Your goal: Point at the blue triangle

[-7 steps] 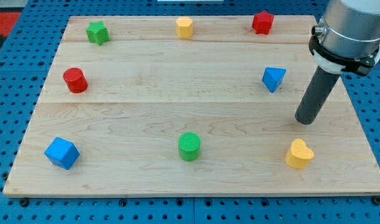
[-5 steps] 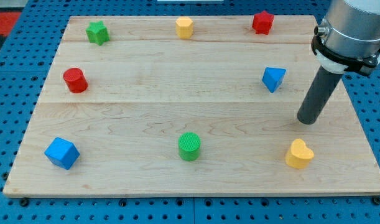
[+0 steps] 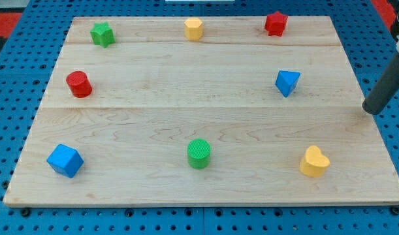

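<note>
The blue triangle [image 3: 287, 82] lies on the wooden board [image 3: 186, 117] at the view's right, in the upper half. My tip [image 3: 371, 109] is at the board's right edge, well to the right of the blue triangle and slightly lower, apart from it. The dark rod rises toward the view's top right and leaves the frame.
Other blocks on the board: a green star [image 3: 102, 33], a yellow hexagon [image 3: 194, 28], a red star [image 3: 275, 23], a red cylinder [image 3: 78, 84], a blue cube [image 3: 64, 160], a green cylinder [image 3: 199, 153] and a yellow heart [image 3: 314, 162]. A blue pegboard [image 3: 10, 98] surrounds the board.
My tip has moved to the right and slightly up, from beside the blue triangle's lower right to the board's right edge. No block has moved.
</note>
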You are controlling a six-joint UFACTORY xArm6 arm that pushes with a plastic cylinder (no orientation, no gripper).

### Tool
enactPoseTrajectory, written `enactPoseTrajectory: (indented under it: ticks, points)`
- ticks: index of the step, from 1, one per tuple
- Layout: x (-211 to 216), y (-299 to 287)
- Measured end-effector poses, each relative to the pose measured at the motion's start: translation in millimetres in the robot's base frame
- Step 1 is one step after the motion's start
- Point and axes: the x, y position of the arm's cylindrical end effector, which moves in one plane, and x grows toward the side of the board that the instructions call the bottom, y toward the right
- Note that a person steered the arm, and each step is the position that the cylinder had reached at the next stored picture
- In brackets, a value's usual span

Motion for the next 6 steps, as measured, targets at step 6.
enactPoseTrajectory:
  ticks: [6]
  points:
    - [-63, -70]
